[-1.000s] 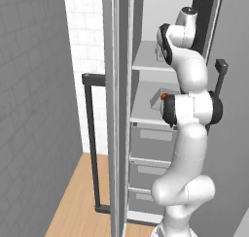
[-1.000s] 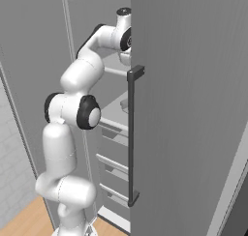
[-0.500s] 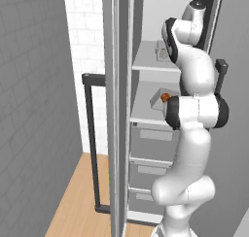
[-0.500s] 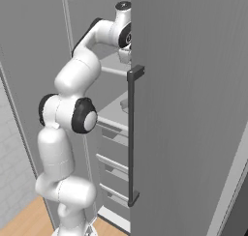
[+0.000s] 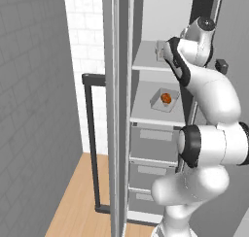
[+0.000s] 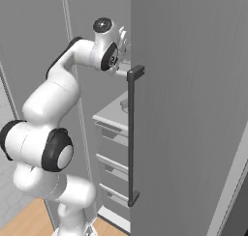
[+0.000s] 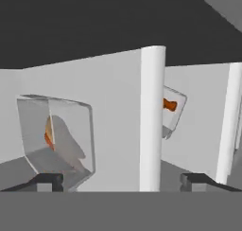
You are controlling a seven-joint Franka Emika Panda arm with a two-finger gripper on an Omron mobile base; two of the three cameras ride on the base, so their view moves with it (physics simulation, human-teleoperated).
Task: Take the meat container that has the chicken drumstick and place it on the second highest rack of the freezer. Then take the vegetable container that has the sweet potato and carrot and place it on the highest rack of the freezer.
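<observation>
Grey freezer (image 5: 160, 110) stands open; the chicken drumstick (image 5: 166, 98) sits in its tray on the second shelf. At the highest rack (image 5: 146, 63), the claw (image 7: 120, 180) has pulled back, seemingly released, leaving the vegetable container (image 7: 56, 135) shelved with its carrot (image 7: 47, 136).

No readable text, no labels, no brands, no numbers, no signs on anything shown

The freezer (image 5: 121, 110) shows flat, matt grey panels and smooth pale shelves, its bar handle (image 5: 91, 143) dark and dull. A clear, glassy plastic container (image 7: 56, 135) catches faint reflections. The chicken drumstick (image 5: 166, 98) looks glossy orange-brown. Warm wood-grain flooring (image 5: 78, 202) lies below, beside matt grey tiled wall (image 5: 34, 110).
</observation>
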